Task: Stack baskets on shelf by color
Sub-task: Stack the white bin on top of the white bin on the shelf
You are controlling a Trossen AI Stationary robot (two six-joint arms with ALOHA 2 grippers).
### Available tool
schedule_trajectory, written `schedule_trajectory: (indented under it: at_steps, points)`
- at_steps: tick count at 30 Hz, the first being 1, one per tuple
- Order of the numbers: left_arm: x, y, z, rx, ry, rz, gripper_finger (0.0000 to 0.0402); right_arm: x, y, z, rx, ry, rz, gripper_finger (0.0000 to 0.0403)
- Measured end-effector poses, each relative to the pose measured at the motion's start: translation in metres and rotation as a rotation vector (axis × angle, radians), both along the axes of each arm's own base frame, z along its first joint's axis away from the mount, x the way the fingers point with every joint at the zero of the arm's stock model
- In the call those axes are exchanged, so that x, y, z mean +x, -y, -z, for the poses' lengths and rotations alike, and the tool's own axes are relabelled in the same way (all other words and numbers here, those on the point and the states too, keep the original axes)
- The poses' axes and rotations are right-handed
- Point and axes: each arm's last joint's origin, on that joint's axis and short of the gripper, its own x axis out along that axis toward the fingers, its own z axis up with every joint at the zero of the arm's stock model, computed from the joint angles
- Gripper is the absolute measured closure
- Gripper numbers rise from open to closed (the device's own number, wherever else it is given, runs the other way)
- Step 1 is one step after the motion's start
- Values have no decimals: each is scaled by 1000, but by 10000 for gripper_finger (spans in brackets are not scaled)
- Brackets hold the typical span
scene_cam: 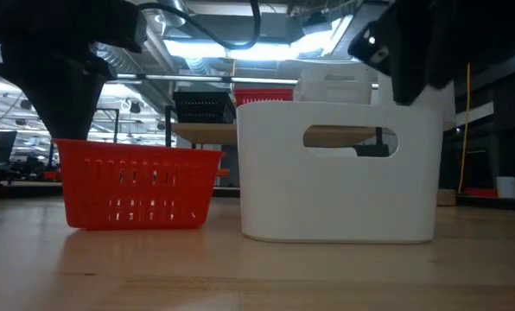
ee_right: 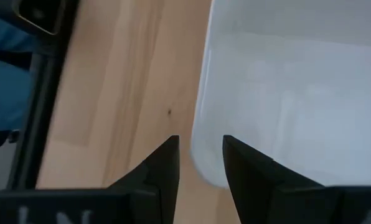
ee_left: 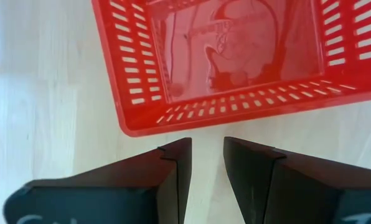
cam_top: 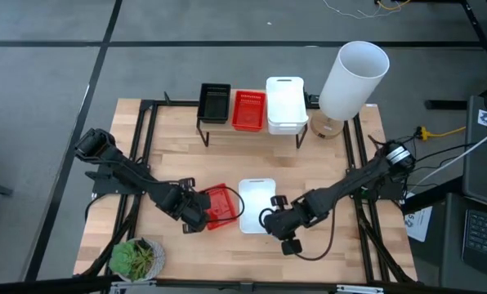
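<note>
A red mesh basket (cam_top: 221,204) (scene_cam: 136,186) and a white basket (cam_top: 256,204) (scene_cam: 337,168) stand side by side on their bases on the tabletop. My left gripper (cam_top: 196,217) (ee_left: 207,149) is open by a narrow gap, just short of the red basket's rim (ee_left: 173,127), which is not between the fingers. My right gripper (cam_top: 274,216) (ee_right: 201,146) is open over the white basket's rim (ee_right: 204,124), near a corner. The shelf (scene_cam: 201,131) at the far side carries a black basket (cam_top: 214,102), a red basket (cam_top: 248,109) and a white basket (cam_top: 285,104). My right gripper points down over the white basket's rim (ee_right: 201,112) near a corner, with one finger on either side of the wall. I cannot tell whether the fingers touch it. The basket stands flat on the table.
A tall white cylinder (cam_top: 354,77) stands right of the shelf at the far right. A green potted plant (cam_top: 136,257) sits at the near left corner. Black frame rails (cam_top: 145,139) run along the table's left and right sides. Bare wood lies between the shelf and the two baskets.
</note>
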Motion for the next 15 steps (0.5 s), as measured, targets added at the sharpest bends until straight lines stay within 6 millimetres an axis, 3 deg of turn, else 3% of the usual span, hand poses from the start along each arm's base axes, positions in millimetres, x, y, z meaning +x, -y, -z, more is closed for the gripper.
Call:
schedule_trajectory:
  at_steps: [15]
  points:
    - [0,0,0,0,1,-1,316,11,-7,42,-30,-106,72,290]
